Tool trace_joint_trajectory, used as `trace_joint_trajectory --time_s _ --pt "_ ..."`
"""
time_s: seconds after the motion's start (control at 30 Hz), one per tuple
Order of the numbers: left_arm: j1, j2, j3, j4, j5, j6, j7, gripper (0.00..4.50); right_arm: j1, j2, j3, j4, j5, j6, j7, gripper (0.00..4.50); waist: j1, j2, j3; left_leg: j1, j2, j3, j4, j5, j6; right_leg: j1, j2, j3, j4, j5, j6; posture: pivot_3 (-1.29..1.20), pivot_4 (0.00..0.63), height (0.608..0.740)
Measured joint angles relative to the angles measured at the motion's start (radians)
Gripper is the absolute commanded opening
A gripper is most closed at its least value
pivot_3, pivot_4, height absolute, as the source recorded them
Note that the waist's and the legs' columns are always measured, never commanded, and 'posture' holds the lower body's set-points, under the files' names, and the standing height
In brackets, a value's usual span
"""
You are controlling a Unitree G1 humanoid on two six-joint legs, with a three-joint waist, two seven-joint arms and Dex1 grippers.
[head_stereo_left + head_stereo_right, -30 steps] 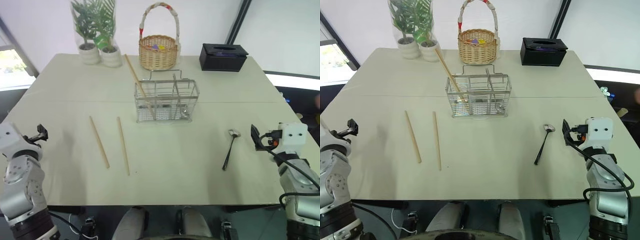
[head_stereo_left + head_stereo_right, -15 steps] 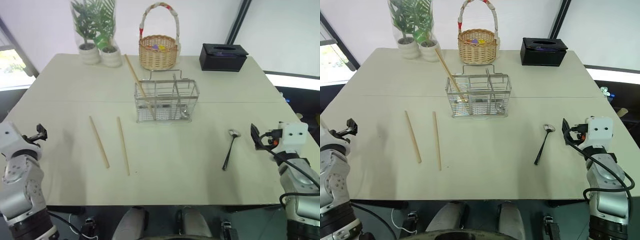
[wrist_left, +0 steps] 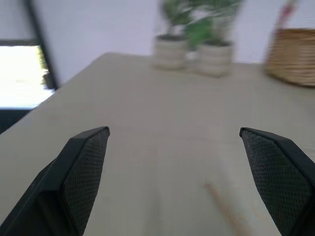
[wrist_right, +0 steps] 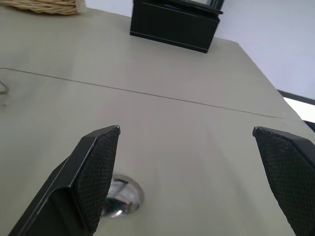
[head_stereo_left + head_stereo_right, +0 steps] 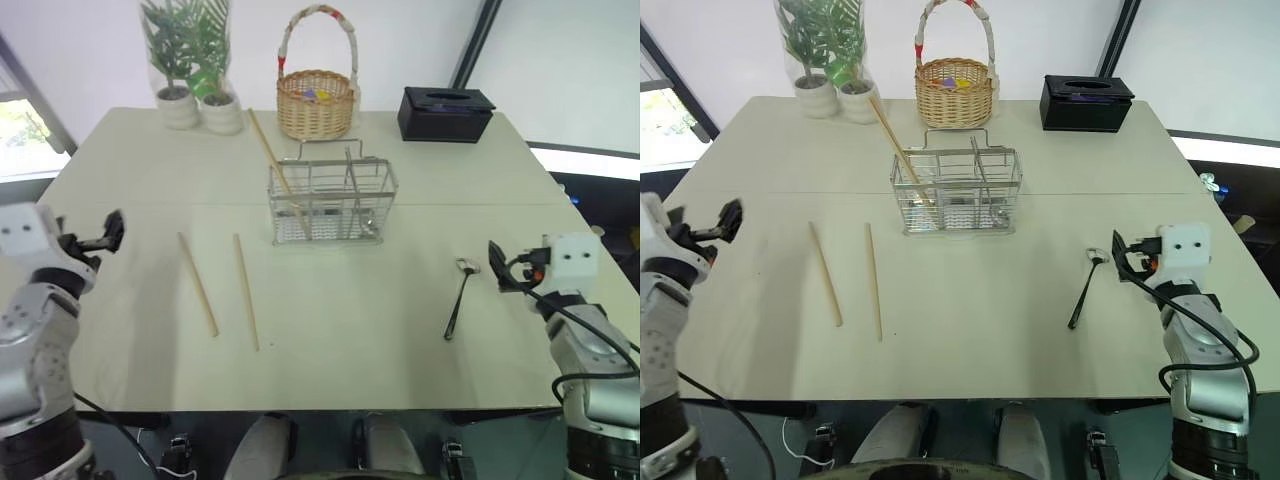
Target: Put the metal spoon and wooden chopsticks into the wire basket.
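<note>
We found the task at its approach stage, with nothing yet picked up. The metal spoon (image 5: 460, 297) lay flat on the bench (image 5: 340, 350) toward the near right, its long axis running near to far with a slight lean: bowl at the far end, tipped a little rightward, handle pointing back toward the near edge. The right gripper (image 5: 497, 272) hovered just beside the bowl on its right, fingers spread wide and empty; in the right wrist view the bowl (image 4: 120, 196) showed low beside one finger (image 4: 96, 172), not between the two.

Two wooden chopsticks (image 5: 222, 288) lay loose on the bench toward the near left, roughly parallel and apart from each other, each running near to far with the far ends leaning slightly left. A third stick (image 5: 273, 160) already stood tilted in the left part of the wire basket (image 5: 333, 202), its upper end leaning far and left. The basket sat at mid-bench, well apart from both the spoon and the loose sticks.

The left gripper (image 5: 110, 232) was held level over the left part of the bench, fingers fully apart and holding nothing, left of the nearer stick and not touching it.

In our judgement, the next move called for the right gripper to shift left and descend so its fingers straddled the spoon across its slim handle. The flat, thin handle leaves little to catch, so a low, square closure would be needed.
</note>
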Motion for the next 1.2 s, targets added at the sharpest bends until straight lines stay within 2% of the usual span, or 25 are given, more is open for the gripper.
trace_joint_trajectory --time_s 0.2,0.33,0.5,0.63,0.77,1.07,1.1,1.13,1.2 --pt "0.051 0.186 -0.043 -0.088 -0.240 0.130 -0.280 4.50 -0.012 0.020 0.037 -0.116 -0.022 0.228 -0.085 4.50 0.000 0.002 0.000 -0.002 0.000 0.000 -0.001 0.000 0.000 -0.002 0.000 0.001 0.000 0.000 -0.001 0.00 0.150 0.651" --pt "0.026 0.284 -0.103 -0.127 -0.369 0.178 -0.429 4.50 -0.075 0.117 0.054 -0.221 -0.021 0.508 -0.185 4.50 0.001 0.004 0.001 0.000 0.000 0.000 -0.002 0.000 0.000 -0.002 0.000 0.001 0.000 -0.002 -0.003 0.00 0.150 0.651" --pt "-0.023 0.340 -0.174 -0.124 -0.412 0.180 -0.513 4.50 -0.151 0.229 0.030 -0.288 -0.026 0.813 -0.276 4.50 0.001 0.005 0.001 0.000 0.000 -0.001 -0.002 0.000 0.000 -0.005 0.001 0.000 0.000 -0.002 -0.003 0.00 0.150 0.651" --pt "-0.061 0.358 -0.213 -0.112 -0.413 0.177 -0.548 4.50 -0.181 0.269 -0.006 -0.294 -0.051 0.940 -0.313 4.50 0.000 0.005 0.001 -0.001 0.000 0.000 -0.002 0.000 0.001 -0.007 0.001 0.000 0.000 -0.002 -0.003 0.00 0.150 0.651" --pt "-0.092 0.363 -0.232 -0.104 -0.413 0.173 -0.567 4.50 -0.201 0.285 -0.008 -0.260 -0.064 0.947 -0.318 4.50 -0.003 0.005 0.001 -0.001 -0.001 0.001 -0.004 0.000 0.001 -0.008 0.001 0.001 0.000 -0.001 -0.003 0.00 0.150 0.651" --pt "-0.117 0.363 -0.251 -0.104 -0.408 0.170 -0.543 4.50 -0.276 0.318 0.015 -0.040 -0.076 0.761 -0.323 4.50 -0.030 0.004 0.001 0.001 0.000 0.001 -0.003 0.000 0.001 -0.007 0.001 0.000 0.000 -0.001 -0.003 0.00 0.150 0.651" --pt "-0.118 0.363 -0.251 -0.104 -0.408 0.170 -0.541 4.50 -0.282 0.324 0.016 -0.020 -0.077 0.738 -0.326 3.96 -0.033 0.003 0.000 0.001 0.000 0.002 -0.003 0.000 0.001 -0.007 0.001 0.000 0.000 -0.001 -0.003 0.00 0.150 0.651" --pt "-0.118 0.363 -0.250 -0.104 -0.408 0.171 -0.539 4.50 -0.292 0.329 0.018 0.002 -0.077 0.718 -0.327 3.72 -0.035 0.003 0.000 0.002 0.000 0.002 -0.003 0.000 0.001 -0.006 0.001 0.000 0.000 -0.001 -0.003 0.00 0.150 0.651" --pt "-0.118 0.363 -0.250 -0.104 -0.409 0.171 -0.535 4.50 -0.306 0.343 0.023 0.033 -0.077 0.687 -0.332 2.74 -0.039 0.003 0.000 0.002 0.000 0.002 -0.003 0.000 0.001 -0.006 0.001 0.000 0.000 -0.001 -0.003 0.00 0.150 0.651"
